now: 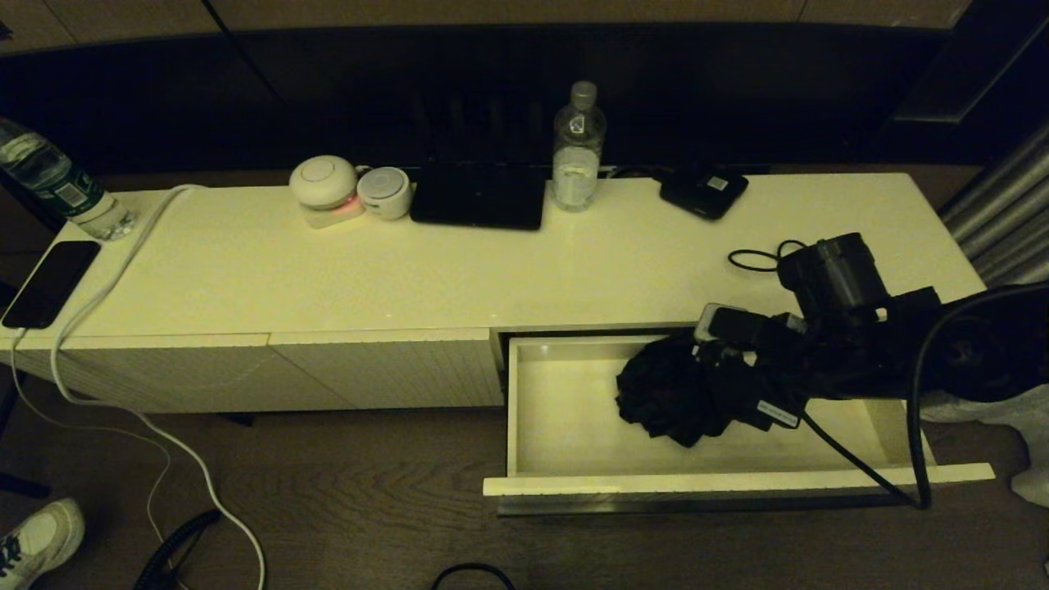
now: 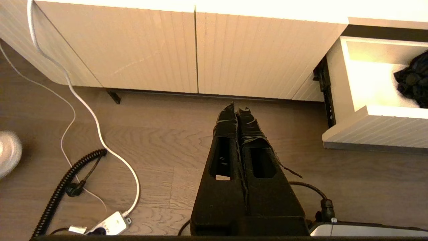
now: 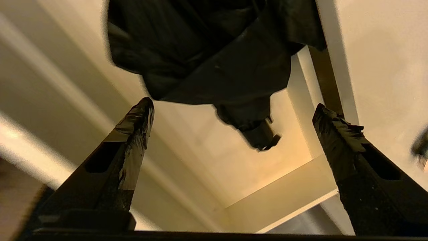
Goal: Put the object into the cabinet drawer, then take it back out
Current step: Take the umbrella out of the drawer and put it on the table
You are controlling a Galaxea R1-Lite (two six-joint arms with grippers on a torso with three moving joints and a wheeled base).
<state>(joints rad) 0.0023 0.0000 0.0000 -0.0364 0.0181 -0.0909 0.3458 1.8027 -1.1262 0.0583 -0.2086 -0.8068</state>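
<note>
Right tool [image 3: 234,110] agape over black bundle [image 1: 672,393], cabinet drawer [image 1: 557,410].

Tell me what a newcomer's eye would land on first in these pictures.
First, the cabinet drawer, pulled wide open at the cabinet's right end, with a crumpled black object inside it. The right gripper is over the drawer beside that object, fingers spread wide and holding nothing. The left gripper sits shut, low over the wooden floor in front of the closed ribbed panels.
</note>
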